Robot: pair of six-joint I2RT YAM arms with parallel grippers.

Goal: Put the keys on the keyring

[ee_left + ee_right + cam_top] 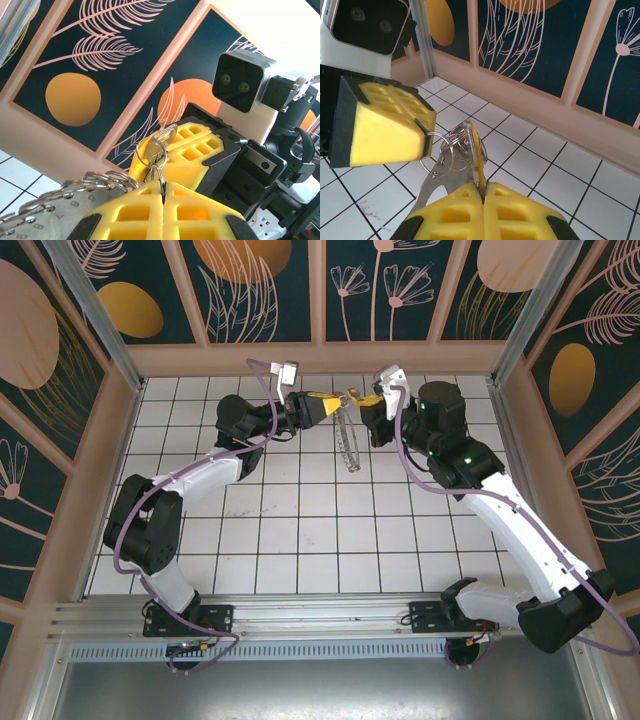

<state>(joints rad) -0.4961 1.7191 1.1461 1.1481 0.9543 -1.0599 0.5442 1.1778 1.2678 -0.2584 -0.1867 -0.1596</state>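
Both grippers meet in the air over the back of the tiled table. My left gripper [322, 406] [163, 187] is shut on a small silvery split ring [161, 172] at the edge of the keyring [60, 202]. The keyring [350, 445] [434, 190] hangs below the fingers, pale and fringed with small rings. My right gripper [367, 400] [482, 186] is shut on the small brass-yellow key [481, 150] [156, 145]. A split ring [434, 152] loops around the key; I cannot tell whether it passes through the key's hole.
Patterned wall panels [260, 290] with a wooden ledge stand right behind the grippers. White tiles [320, 530] stretch toward the arm bases. Metal frame posts [90, 310] rise at the back corners.
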